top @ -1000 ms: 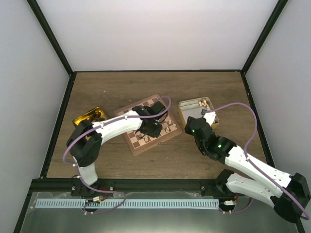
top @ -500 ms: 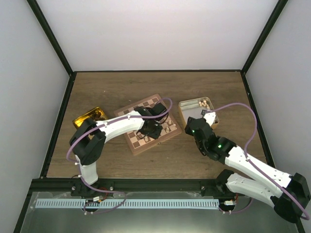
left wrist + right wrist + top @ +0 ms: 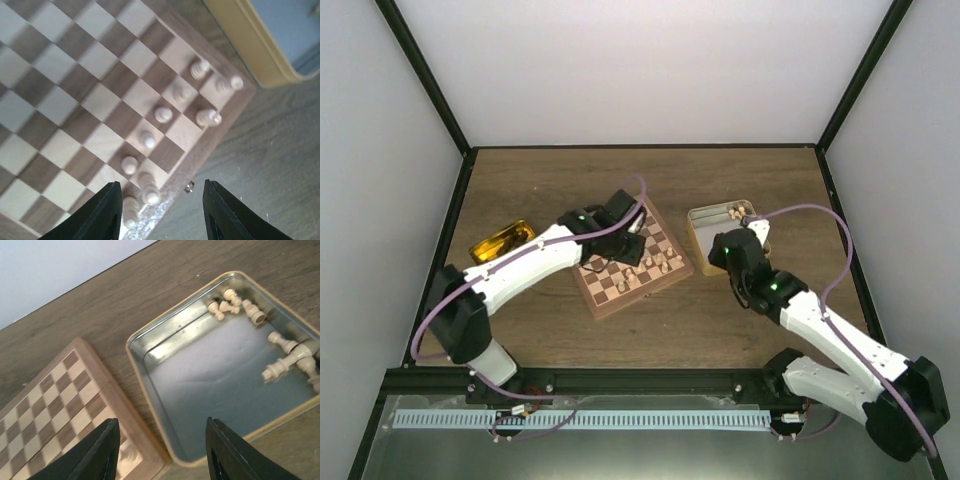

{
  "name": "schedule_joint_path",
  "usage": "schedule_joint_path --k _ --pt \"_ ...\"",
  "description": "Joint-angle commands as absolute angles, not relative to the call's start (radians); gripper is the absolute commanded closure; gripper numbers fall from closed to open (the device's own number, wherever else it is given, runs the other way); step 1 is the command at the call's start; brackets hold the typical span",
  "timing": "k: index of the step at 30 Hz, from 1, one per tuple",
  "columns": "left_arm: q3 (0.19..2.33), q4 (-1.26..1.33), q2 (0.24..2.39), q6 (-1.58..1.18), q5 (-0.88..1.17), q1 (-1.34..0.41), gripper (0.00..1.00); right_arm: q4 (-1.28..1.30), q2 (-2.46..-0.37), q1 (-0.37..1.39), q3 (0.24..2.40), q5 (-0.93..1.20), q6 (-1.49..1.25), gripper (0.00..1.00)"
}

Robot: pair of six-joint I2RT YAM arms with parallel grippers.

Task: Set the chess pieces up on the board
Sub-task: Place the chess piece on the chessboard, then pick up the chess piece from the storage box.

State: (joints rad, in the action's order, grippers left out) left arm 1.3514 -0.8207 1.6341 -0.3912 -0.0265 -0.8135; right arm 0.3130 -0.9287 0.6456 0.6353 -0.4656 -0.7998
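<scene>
The board [image 3: 610,285] lies at the table's middle, also in the left wrist view [image 3: 75,100] and the right wrist view [image 3: 50,405]. Several pale chess pieces [image 3: 163,114] stand in two lines along its right edge [image 3: 660,262]. More pale pieces [image 3: 285,357] lie in the open silver tin [image 3: 150,390] to the board's right [image 3: 705,218]. My left gripper [image 3: 162,212] is open and empty above the board. My right gripper [image 3: 162,452] is open and empty above the tin's near left corner [image 3: 745,243]. Dark pieces show in the gold tin.
A gold tin [image 3: 502,240] lies left of the board. The silver tin's corner shows in the left wrist view [image 3: 250,40]. White walls and a black frame close in the wooden table [image 3: 620,180] on three sides.
My left gripper has risen from low over the board's middle, uncovering the placed pieces. My right gripper has moved a little farther over the silver tin.
</scene>
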Motion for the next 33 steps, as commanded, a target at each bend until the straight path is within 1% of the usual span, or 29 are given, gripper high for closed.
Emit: schedule_joint_path --k 1,8,10,15,17,19,21,24,28,33 --pt "1.281 -0.721 1.528 -0.434 -0.075 -0.746 0.53 0.271 -1.036 0.488 0.728 -0.299 -0.678 0.52" --pt "1.124 -0.572 1.336 -0.476 -0.044 -0.626 0.49 0.209 -1.348 0.247 0.865 -0.130 -0.507 0.55" --pt "1.100 -0.550 1.313 -0.471 -0.029 -0.610 0.48 0.190 -1.445 0.214 0.914 -0.086 -0.441 0.56" --pt "1.061 -0.533 1.298 -0.456 0.014 -0.581 0.47 0.145 -1.665 0.143 1.029 -0.082 -0.338 0.59" --pt "1.047 -0.525 1.295 -0.447 0.029 -0.576 0.47 0.129 -1.739 0.110 1.073 -0.020 -0.299 0.59" --pt "1.036 -0.518 1.290 -0.443 0.035 -0.573 0.47 0.140 -1.827 0.088 1.139 0.018 -0.276 0.60" --pt "1.028 -0.514 1.285 -0.442 0.038 -0.569 0.47 0.180 -1.895 0.079 1.206 -0.002 -0.264 0.61" --pt "1.017 -0.506 1.281 -0.444 0.041 -0.564 0.47 0.182 -1.938 0.078 1.245 0.009 -0.243 0.64" --pt "1.008 -0.498 1.284 -0.447 0.050 -0.561 0.47 0.181 -1.957 0.078 1.262 0.021 -0.233 0.71" --pt "1.005 -0.494 1.289 -0.446 0.054 -0.560 0.46 0.194 -1.975 0.078 1.264 0.015 -0.224 0.71"
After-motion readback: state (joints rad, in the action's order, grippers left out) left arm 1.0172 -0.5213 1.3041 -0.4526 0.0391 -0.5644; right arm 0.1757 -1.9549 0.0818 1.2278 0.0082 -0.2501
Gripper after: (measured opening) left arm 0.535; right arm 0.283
